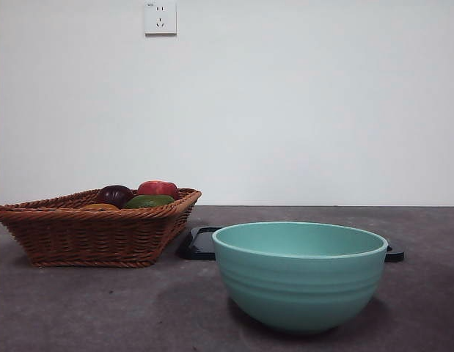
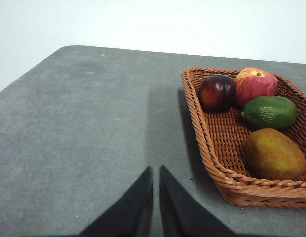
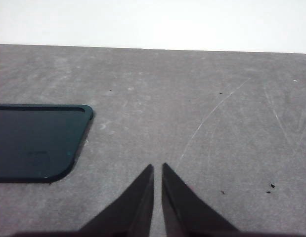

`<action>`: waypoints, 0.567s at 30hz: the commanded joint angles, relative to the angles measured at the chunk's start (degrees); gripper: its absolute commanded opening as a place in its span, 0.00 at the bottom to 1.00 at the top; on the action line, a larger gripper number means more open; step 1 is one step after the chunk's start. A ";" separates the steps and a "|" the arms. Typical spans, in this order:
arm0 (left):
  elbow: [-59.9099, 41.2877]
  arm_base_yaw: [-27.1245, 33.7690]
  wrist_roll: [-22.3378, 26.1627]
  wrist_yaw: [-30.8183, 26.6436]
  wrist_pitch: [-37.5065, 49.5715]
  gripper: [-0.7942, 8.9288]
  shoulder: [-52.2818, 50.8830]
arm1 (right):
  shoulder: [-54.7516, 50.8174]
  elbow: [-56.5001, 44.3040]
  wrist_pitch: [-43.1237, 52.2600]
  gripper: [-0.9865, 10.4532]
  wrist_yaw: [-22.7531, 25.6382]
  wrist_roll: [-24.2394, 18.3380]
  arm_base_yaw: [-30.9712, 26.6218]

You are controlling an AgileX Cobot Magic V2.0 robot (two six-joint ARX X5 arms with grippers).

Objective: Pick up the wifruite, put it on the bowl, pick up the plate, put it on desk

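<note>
Waiting above the table [image 2: 83, 128], the left gripper [image 2: 156, 197] and right gripper [image 3: 157, 195] are both keeping their jaws pressed together, holding nothing. The brownish fruit [image 2: 274, 154] is lying in the wicker basket [image 2: 217, 143] near the table's left edge, the green bowl [image 1: 300, 275] is sitting empty, and the dark plate [image 3: 36, 143] is resting behind it, so every step seems left to do.

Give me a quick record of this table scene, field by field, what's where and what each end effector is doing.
wifruite: brownish-orange fruit lying in the wicker basket
basket mates: green fruit, dark purple fruit, red fruit
bowl: mint-green, upright on the desk, nothing visible inside
plate: dark flat plate on the desk behind the bowl
left end effector: shut, beside the basket, holding nothing
right end effector: shut, near the plate, holding nothing
</note>
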 commanded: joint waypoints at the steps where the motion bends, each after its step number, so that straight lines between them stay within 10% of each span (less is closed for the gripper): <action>1: -1.16 0.13 -0.28 -0.04 -0.28 0.10 -0.11 | -0.15 -0.28 0.79 0.11 -0.72 1.44 0.02; 17: 14.21 -0.76 -8.55 0.48 -4.59 0.10 4.24 | 2.45 11.78 -2.12 0.10 -0.81 13.70 0.02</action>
